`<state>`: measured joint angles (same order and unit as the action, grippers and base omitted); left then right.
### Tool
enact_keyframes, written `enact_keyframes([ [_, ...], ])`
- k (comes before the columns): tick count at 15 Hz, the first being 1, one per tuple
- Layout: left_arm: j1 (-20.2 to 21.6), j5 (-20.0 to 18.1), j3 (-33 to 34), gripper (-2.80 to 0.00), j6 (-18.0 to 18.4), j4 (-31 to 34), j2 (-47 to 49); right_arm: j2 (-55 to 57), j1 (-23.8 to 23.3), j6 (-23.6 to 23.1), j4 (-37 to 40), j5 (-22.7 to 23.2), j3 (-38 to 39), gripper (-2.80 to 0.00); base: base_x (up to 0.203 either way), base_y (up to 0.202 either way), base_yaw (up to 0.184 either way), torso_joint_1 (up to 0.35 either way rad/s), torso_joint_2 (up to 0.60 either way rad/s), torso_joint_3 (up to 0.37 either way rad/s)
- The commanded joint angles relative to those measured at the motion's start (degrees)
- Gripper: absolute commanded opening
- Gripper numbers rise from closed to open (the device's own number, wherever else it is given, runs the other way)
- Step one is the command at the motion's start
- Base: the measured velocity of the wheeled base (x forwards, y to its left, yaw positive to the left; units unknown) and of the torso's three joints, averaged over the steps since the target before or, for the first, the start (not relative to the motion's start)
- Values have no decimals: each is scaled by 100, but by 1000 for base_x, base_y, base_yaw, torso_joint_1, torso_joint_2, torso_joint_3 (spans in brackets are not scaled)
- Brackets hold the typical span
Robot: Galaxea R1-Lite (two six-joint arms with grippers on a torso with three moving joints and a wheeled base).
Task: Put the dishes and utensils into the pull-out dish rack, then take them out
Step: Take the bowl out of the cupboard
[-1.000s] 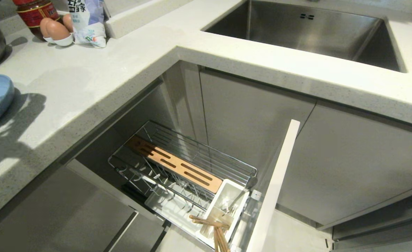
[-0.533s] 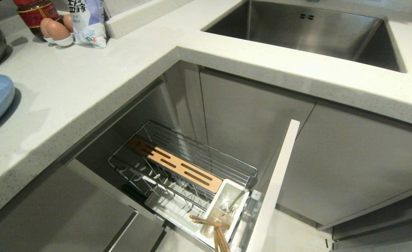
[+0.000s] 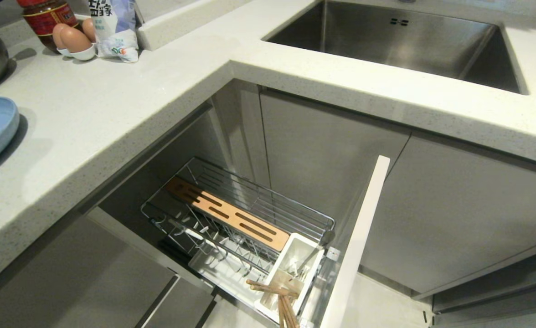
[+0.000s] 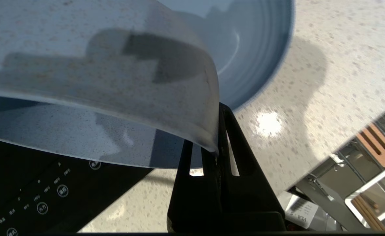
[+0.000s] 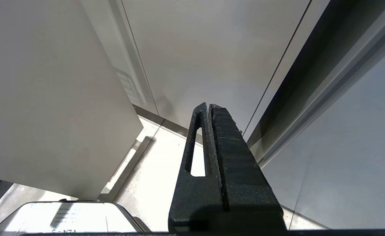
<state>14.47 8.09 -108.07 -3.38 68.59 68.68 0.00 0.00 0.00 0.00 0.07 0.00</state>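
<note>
Blue bowl (image 4: 97, 82) (perhaps lifted) in left hand (image 4: 217, 147)

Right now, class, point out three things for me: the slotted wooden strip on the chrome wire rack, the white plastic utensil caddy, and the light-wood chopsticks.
slotted wooden strip (image 3: 228, 214): head view, middle of its top face.
white plastic utensil caddy (image 3: 301, 249): head view, inner back wall.
light-wood chopsticks (image 3: 268, 288): head view, shaft across the caddy.

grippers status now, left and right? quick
Left gripper: shut on the rim of the light-blue bowl, lifted above the counter.
Right gripper: shut, holding nothing, parked by the cabinet fronts.
</note>
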Motion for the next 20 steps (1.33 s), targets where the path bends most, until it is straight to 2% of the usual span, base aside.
enact_keyframes([
  [1, 3, 35, -147, -280, -5, 112, 429, 0, 0, 0, 0, 1, 0, -280, 0, 0, 0, 0, 0, 0],
  [6, -3, 83, -232, -280, 26, 426, 847, 0, 0, 0, 0, 1, 0, -280, 0, 0, 0, 0, 0, 0],
  [11, -6, 105, -232, -280, 30, 418, 992, 0, 0, 0, 0, 1, 0, -280, 0, 0, 0, 0, 0, 0],
  [15, -6, 105, -236, -280, 171, 427, 1060, 0, 0, 0, 0, 1, 0, -280, 0, 0, 0, 0, 0, 0],
  [16, -6, 105, -241, 0, 171, 409, 1069, 0, 0, 0, 0, 1, 0, -280, 0, 0, 0, 0, 0, 0],
  [20, -6, 105, -241, 0, 171, 392, 1075, 0, 0, 0, 0, 1, 0, -280, 0, 0, 0, 0, 0, 0],
])
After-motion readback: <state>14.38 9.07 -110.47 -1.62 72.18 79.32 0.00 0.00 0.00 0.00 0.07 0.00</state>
